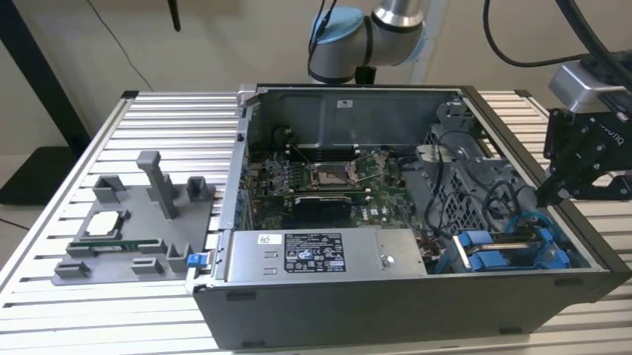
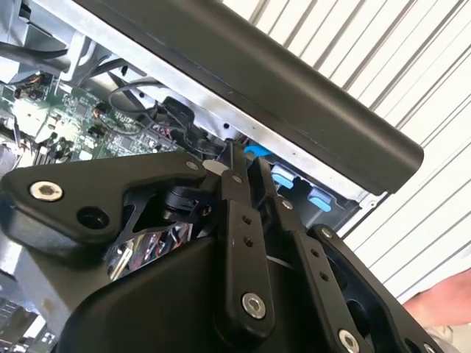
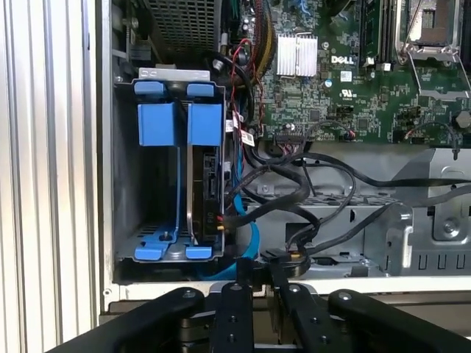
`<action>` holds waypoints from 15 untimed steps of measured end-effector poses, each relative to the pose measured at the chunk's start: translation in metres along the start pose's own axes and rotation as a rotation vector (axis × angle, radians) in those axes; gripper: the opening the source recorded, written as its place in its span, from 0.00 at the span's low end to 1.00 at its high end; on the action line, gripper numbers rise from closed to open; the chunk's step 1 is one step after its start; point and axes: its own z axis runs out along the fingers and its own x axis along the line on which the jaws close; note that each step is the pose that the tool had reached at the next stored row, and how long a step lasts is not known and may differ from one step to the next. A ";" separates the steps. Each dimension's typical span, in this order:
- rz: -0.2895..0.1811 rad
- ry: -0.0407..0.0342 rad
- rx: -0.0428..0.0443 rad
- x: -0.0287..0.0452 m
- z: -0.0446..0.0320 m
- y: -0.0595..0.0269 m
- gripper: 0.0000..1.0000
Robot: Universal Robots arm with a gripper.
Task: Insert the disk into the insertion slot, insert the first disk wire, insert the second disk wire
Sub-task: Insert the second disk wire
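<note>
Disk (image 3: 206, 184) stands seated in the insertion slot (image 3: 129, 198) in the first wrist view, with wires (image 3: 221, 220) at its end and the gripper (image 3: 259, 276) just outside the bay. In the second wrist view its fingers (image 2: 237, 213) are pressed together. In the exterior view the arm (image 1: 345, 52) reaches over the computer case (image 1: 395, 310), and the gripper points down beside the wall on the exterior view's right.

Disk (image 3: 206, 184) half-hidden within insertion slot (image 3: 126, 176)

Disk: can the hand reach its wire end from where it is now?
Likely yes: the hand sits close by the wire end of the disk; only a blue cable and loose black cables lie between.
</note>
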 end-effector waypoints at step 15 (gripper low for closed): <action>0.001 -0.0418 -0.0007 0.0037 -0.0061 0.0008 0.00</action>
